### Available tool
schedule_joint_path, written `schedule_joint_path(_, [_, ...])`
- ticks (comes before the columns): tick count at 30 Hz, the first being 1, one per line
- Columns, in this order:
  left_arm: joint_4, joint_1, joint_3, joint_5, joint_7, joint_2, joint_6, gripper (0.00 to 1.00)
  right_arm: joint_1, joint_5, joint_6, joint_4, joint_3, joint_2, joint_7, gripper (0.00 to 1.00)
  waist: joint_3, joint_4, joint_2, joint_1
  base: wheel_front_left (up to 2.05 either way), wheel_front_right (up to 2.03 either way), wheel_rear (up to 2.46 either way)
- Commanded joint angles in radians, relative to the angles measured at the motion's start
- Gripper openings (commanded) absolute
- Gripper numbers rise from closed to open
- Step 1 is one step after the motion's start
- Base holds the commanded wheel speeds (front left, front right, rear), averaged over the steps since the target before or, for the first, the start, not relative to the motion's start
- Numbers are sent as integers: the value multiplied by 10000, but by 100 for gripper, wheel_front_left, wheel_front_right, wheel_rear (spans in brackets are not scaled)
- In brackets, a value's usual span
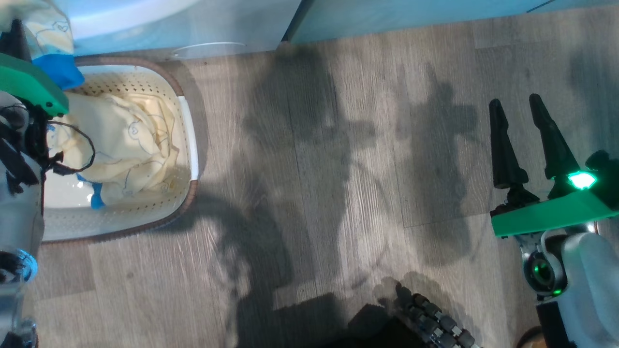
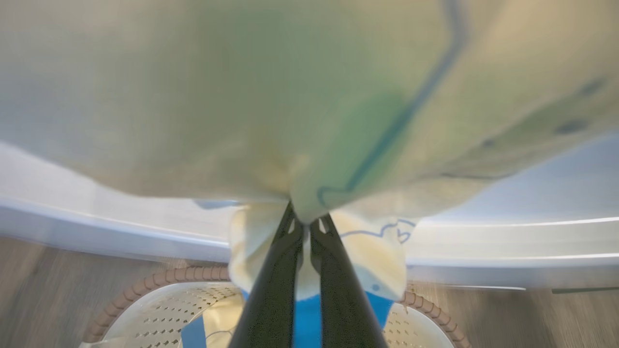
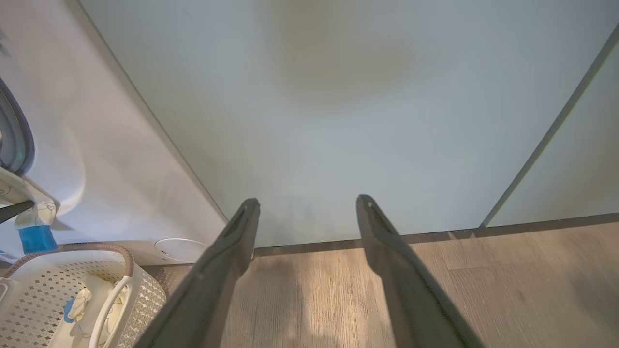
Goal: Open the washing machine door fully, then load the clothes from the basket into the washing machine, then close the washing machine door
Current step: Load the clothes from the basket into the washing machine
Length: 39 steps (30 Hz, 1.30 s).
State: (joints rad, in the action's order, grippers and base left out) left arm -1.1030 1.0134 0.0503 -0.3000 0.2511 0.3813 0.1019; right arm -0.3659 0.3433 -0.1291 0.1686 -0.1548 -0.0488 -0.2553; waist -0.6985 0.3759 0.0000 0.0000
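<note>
Clamps a garment (image 2: 193,96) in the left gripper (image 2: 305,224) above the basket (image 1: 193,145), right gripper (image 1: 516,104) apart and empty; leaves more clothes (image 1: 125,140) inside to load.

In the left wrist view the clothes (image 2: 309,96) pinched in the left gripper (image 2: 305,226) hang so close to the lens that they blur for us, the print smeared. They hide most of the washing machine (image 2: 508,237) behind, and the bottom edge cuts off the basket (image 2: 154,309). In the head view the left forearm (image 1: 19,208) covers the basket's left side and part of its load, and the top edge trims the machine to its lowest strip. The right wrist view's left edge leaves us a sliver of the drum mouth's grey ring (image 3: 22,140).
</note>
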Motion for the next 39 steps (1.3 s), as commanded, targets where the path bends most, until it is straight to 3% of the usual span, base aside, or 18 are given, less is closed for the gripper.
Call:
schedule_joint_path(1, [422,46,116,88,104,534,-60,0,64,61,-16,-232,-130,-15,-65,100,30,2,0,0,0,0,0])
schedule_joint_path(24, [3916,-2245,301,325,106,-241,231,0,577,-101,-16,-35,104,-15,-65,100,1528,-562,0,0,0,0,0])
schedule_joint_path(36, [3894,-947,-1035,185,-288,353,283,0,570,-46,-16,-100,39,-15,-65,100,1459,-545,0,0,0,0,0])
schedule_joint_path(39, [3815,-181,-1494,-36,-668,778,285,0,463,43,-16,-126,-15,-14,-65,100,1259,-428,0,0,0,0,0])
